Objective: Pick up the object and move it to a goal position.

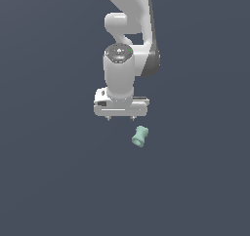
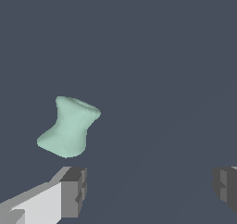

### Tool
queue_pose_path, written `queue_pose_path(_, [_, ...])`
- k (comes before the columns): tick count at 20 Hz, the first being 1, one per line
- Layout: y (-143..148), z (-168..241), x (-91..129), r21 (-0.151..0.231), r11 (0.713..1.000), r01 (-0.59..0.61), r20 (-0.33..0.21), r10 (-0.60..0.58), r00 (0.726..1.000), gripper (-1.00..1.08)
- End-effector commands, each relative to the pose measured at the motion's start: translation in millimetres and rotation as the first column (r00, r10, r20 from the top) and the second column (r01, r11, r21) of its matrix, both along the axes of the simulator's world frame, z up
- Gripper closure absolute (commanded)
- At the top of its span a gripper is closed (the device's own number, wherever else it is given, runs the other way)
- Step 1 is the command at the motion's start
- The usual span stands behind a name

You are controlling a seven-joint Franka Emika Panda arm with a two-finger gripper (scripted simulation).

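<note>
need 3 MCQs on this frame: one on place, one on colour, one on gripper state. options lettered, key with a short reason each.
1. Where does the spool sit relative to the gripper in the exterior view?
A. Below it, toward the exterior view's right
B. Between the fingers
C. Above the arm

2. What colour is the spool?
A. Red
B. Mint green
C. Yellow

3. What is the gripper's state?
A. Shut on the spool
B. Shut on nothing
C. Open, holding nothing

Key: 1 A, the spool lies past the gripper's lower edge and off to that side. 2 B, it renders pale green in both views. 3 C, the wrist view shows the fingers wide apart with the spool outside the gap.
</note>
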State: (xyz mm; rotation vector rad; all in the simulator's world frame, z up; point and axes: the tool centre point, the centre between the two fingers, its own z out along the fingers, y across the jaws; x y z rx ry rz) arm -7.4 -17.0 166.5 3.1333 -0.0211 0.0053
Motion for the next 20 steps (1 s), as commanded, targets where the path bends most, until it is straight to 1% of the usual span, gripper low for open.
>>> queue_pose_path(1, [0.0, 0.0, 0.0, 0.000, 1.000, 0.000, 0.000, 0.000, 1.000, -0.92])
queue_pose_path(4, [1.9, -0.7, 0.4, 0.005, 1.000, 0.007, -0.001, -0.007, 1.000, -0.92])
queue_pose_path(10, [10.3, -3.5, 1.9, 0.028, 0.999, 0.039, -0.009, -0.039, 0.999, -0.92])
queue_pose_path(20, [15.6, -7.5, 3.4, 0.027, 0.997, 0.065, -0.009, -0.065, 0.998, -0.92])
